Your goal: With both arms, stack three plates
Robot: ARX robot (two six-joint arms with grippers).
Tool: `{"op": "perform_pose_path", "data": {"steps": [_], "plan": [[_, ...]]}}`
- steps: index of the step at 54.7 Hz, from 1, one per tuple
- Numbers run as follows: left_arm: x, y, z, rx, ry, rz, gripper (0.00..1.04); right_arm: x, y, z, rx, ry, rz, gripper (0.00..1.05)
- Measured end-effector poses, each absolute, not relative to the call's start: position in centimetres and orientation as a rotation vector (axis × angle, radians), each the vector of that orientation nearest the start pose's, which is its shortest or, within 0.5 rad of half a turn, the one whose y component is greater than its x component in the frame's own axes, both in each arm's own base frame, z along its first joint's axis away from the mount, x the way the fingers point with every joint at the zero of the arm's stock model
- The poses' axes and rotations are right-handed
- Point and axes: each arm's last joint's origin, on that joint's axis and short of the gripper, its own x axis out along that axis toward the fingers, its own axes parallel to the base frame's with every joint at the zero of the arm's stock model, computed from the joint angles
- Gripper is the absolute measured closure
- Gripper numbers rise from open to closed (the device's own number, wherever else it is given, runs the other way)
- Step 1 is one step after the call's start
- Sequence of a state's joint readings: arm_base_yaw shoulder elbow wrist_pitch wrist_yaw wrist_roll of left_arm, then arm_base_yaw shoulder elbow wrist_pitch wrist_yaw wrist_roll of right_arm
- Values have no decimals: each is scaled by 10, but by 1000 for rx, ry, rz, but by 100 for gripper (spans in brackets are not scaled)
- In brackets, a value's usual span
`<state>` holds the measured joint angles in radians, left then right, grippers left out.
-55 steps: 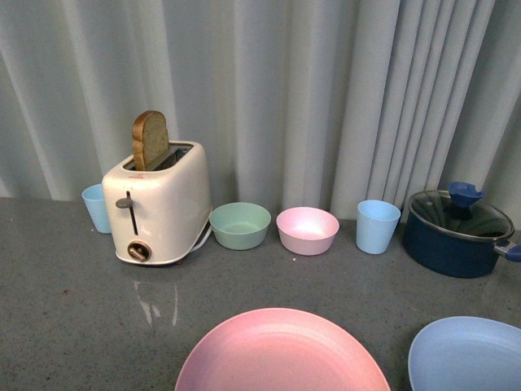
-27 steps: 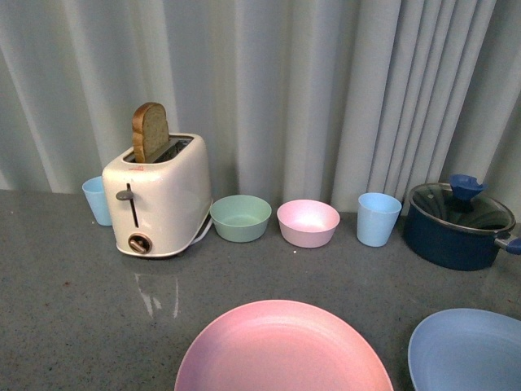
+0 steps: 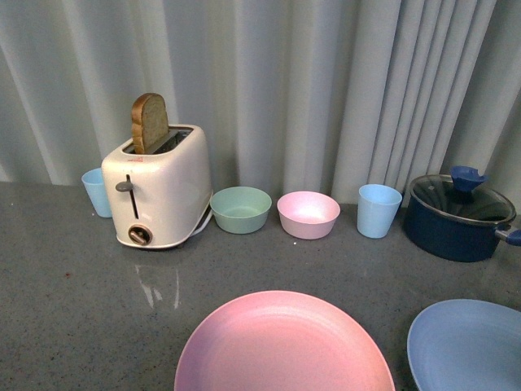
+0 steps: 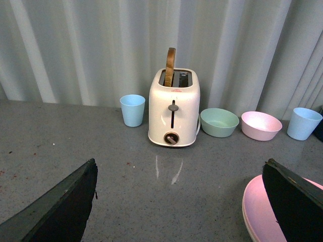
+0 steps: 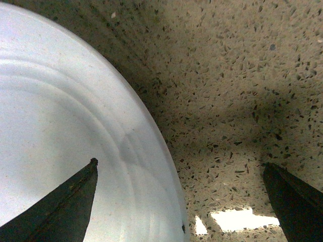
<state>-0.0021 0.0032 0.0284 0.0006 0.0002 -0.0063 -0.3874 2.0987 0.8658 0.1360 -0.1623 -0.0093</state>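
Note:
The pink plate [image 3: 285, 342] lies on the grey counter at the front centre, and the light blue plate [image 3: 468, 346] lies to its right at the front corner. The beige plate is out of view. Neither gripper shows in the front view. My left gripper [image 4: 180, 164] is open and empty over the counter, with the pink plate's rim [image 4: 255, 212] beside one finger. My right gripper [image 5: 179, 163] is open close above the light blue plate's rim [image 5: 60, 126], one finger [image 5: 60, 212] over the plate and the other over bare counter.
A cream toaster [image 3: 159, 195] with a bread slice [image 3: 151, 122] stands at the back left. Along the back are a blue cup [image 3: 98, 192], a green bowl [image 3: 240, 209], a pink bowl [image 3: 308, 214], another blue cup [image 3: 378, 210] and a dark blue lidded pot [image 3: 457, 216]. A curtain hangs behind.
The front view has tilted down a little, so everything sits higher in the picture and more of the pink and blue plates shows. Nothing on the counter has moved.

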Motion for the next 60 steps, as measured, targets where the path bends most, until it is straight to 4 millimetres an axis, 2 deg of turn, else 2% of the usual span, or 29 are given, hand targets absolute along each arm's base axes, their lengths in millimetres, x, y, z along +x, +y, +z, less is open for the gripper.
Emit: {"op": "perform_pose_path", "data": {"steps": [3, 13, 30, 35, 44, 54, 60], "plan": [[96, 0, 173, -6, -26, -2, 7, 313, -121, 34, 292, 1053, -197, 14], [96, 0, 173, -6, -26, -2, 7, 312, -114, 31, 341, 1025, -161, 53], [96, 0, 173, -6, -26, -2, 7, 300, -108, 27, 428, 986, -113, 95], [96, 0, 173, -6, -26, -2, 7, 295, -109, 30, 458, 971, -109, 101], [96, 0, 173, -6, -26, -2, 7, 282, -115, 44, 485, 916, -110, 101], [96, 0, 173, -6, -25, -2, 7, 262, -126, 74, 460, 826, -128, 101], [96, 0, 173, -6, -26, -2, 7, 249, -126, 104, 467, 743, -82, 101]]}}
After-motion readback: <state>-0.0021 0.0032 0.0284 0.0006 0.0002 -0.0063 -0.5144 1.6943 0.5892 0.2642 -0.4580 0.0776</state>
